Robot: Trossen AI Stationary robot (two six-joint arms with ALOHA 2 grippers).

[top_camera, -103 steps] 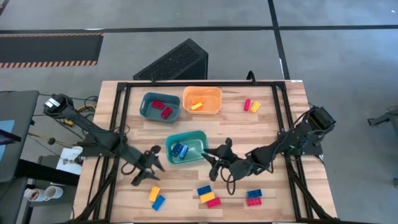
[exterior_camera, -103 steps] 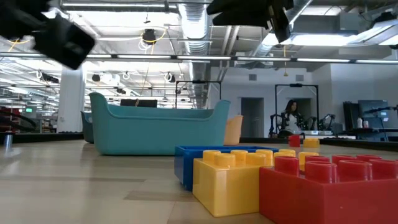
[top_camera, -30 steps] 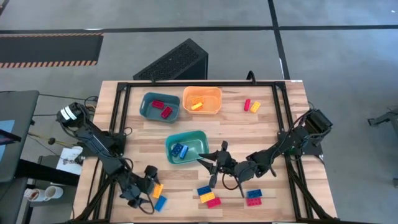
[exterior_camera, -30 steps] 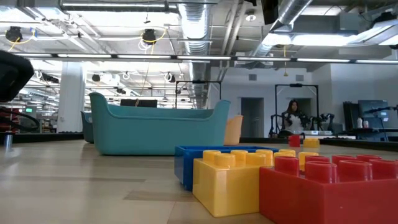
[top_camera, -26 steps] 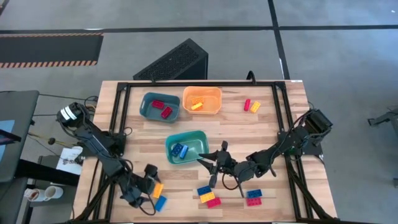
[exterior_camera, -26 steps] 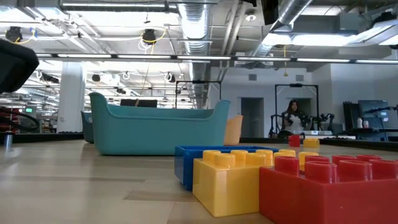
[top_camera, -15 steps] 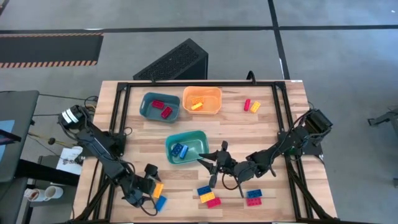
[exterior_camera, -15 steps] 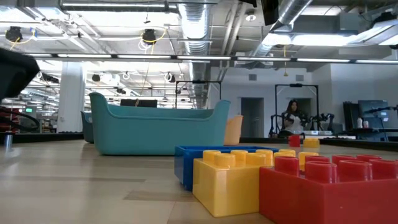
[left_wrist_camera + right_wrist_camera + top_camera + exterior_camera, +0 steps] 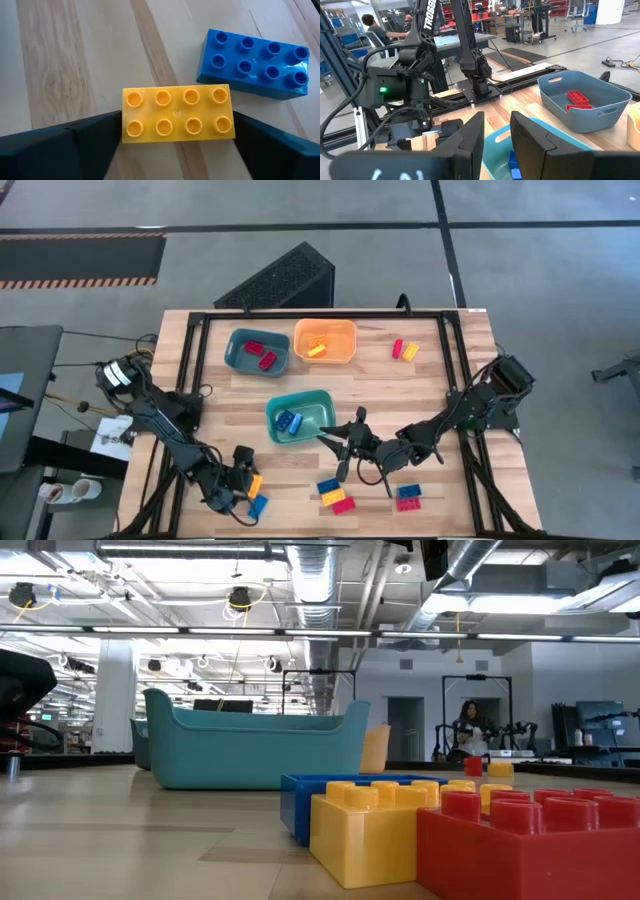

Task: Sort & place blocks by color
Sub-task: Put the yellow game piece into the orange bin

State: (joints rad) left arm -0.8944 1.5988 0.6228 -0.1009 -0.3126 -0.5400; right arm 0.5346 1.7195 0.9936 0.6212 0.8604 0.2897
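Left tool [image 9: 243, 486] over yellow block [image 9: 254, 486]

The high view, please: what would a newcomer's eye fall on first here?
Probably the left end effector at the table's near left corner, its open fingers straddling a yellow brick, with a blue brick just beside it. Next, the three trays: a teal tray mid-table holding blue bricks, another teal tray with red ones at the back, and an orange tray beside it. The right end effector hangs near the middle tray, holding nothing.

White lettering "TROSS" runs down the left arm [image 9: 426, 20] in the right wrist view; nothing else is readable.
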